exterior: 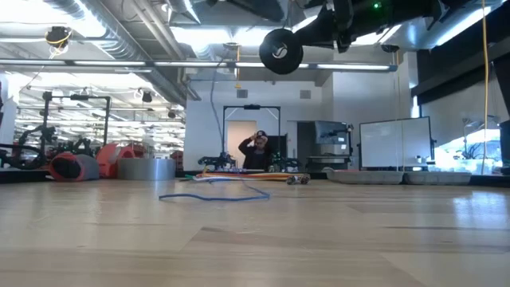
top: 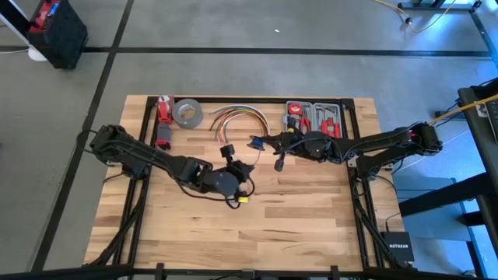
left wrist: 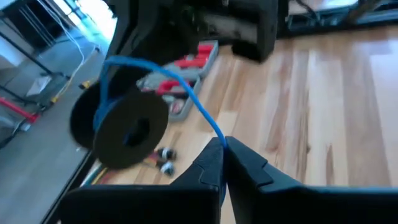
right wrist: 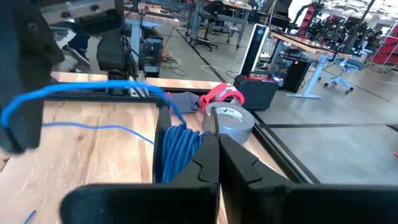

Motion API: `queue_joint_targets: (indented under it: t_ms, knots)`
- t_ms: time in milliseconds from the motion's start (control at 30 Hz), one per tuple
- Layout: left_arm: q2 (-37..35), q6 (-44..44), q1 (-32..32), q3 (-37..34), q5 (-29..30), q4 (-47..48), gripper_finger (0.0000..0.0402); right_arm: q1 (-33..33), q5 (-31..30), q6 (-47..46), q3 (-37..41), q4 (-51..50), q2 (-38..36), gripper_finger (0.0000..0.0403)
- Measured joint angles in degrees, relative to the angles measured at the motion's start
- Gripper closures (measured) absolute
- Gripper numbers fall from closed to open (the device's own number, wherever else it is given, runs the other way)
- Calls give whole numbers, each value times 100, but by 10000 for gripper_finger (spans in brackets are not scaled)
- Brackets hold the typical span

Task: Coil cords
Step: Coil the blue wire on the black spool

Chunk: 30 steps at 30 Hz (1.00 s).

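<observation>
While the cord [left wrist: 186,93] is pinched in the closed left gripper [left wrist: 222,149] above mid-table, and the wound coil [right wrist: 177,152] is held on its spool by the clamped right gripper [right wrist: 217,140], steady tension should be kept so turns are laid side by side

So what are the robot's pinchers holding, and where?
The left gripper is shut on the thin blue cord, pinching one loose strand. The right gripper is shut too, at the spool wound with cord; its exact hold is hidden.
</observation>
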<state>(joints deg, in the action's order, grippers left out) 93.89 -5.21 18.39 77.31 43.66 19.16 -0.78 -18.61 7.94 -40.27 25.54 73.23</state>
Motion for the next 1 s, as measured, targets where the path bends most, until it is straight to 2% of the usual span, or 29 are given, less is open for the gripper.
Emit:
queue_joint_targets:
  t_ms: [333, 667, 933, 1000]
  knots:
    - [653, 411, -484, -2, -225, -1153, 398, 0, 645, -212, -2, 365, 0, 402]
    - [706, -171, -675, -2, -243, 129, 397, -407, 608, -173, -15, 867, -154, 402]
    - [673, -96, -682, 27, -189, 148, 394, -692, 196, 134, -217, -251, -1055, 402]
    - [692, -79, -682, -14, -259, 394, 393, -801, 78, 164, -370, -314, -1329, 402]
